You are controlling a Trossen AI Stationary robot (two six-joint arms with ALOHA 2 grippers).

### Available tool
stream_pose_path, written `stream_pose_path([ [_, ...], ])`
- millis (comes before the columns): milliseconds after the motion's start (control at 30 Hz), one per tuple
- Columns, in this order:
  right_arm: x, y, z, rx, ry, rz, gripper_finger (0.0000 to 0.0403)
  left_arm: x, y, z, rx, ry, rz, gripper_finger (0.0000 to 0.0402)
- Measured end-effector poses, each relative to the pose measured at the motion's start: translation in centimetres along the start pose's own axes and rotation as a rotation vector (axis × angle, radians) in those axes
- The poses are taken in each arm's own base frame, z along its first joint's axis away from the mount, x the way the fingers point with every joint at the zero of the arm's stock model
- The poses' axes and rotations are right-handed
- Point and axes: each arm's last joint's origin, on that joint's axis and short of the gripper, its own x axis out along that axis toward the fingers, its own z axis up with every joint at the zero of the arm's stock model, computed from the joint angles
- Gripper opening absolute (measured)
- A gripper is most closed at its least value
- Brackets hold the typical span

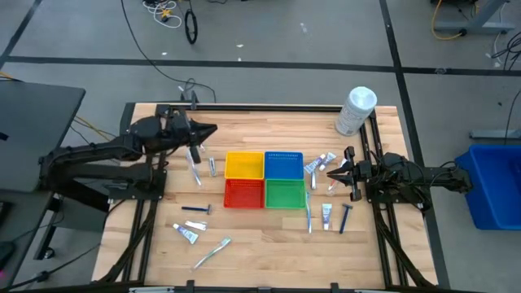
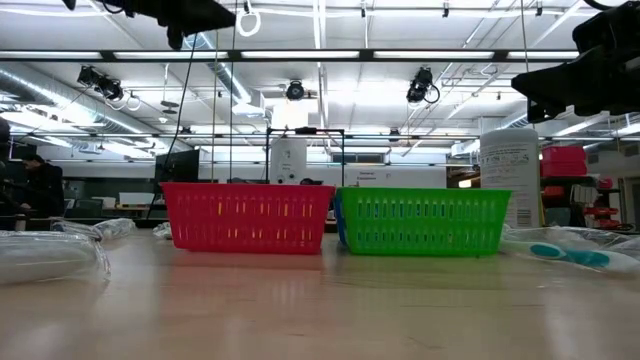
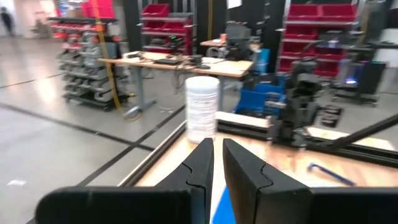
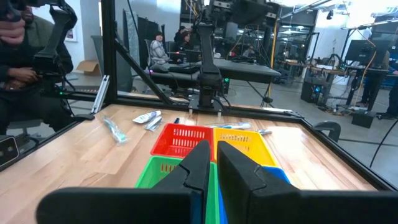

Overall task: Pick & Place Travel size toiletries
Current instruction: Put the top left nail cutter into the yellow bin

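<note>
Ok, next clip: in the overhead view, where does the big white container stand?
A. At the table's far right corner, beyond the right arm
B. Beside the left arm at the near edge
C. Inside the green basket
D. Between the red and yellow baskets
A: the white container stands at the far right corner of the table, beyond the right gripper, outside the baskets.

Wood-plank table (image 1: 260,236), matt; slotted plastic baskets (image 2: 248,215) (red, green); glossy clear toothbrush pkgs (image 2: 570,245).

No readable text anywhere. White container (image 2: 510,175) has a label w/ print, too small to make out. Tubes (image 1: 326,213): markings illegible too.
</note>
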Motion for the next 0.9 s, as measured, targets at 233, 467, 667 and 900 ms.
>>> stream_pose_path([
  [233, 0.0, 0.0, 0.0, 0.0, 0.0, 0.0, 0.0041, 0.2, 1.4, -0.5, 0.005, 0.057, 0.021, 0.0043],
  [467, 0.0, 0.0, 0.0, 0.0, 0.0, 0.0, 0.004, 0.2, 2.3, -0.9, 0.001, 0.102, 0.01, 0.0043],
  [667, 0.0, 0.0, 0.0, 0.0, 0.0, 0.0, 0.0041, 0.1, 2.3, -1.6, 0.063, 0.176, 0.004, 0.0043],
  [900, 0.0, 0.0, 0.0, 0.0, 0.0, 0.0, 0.0041, 0.1, 2.3, -2.0, 0.139, 0.286, -0.003, 0.0043],
])
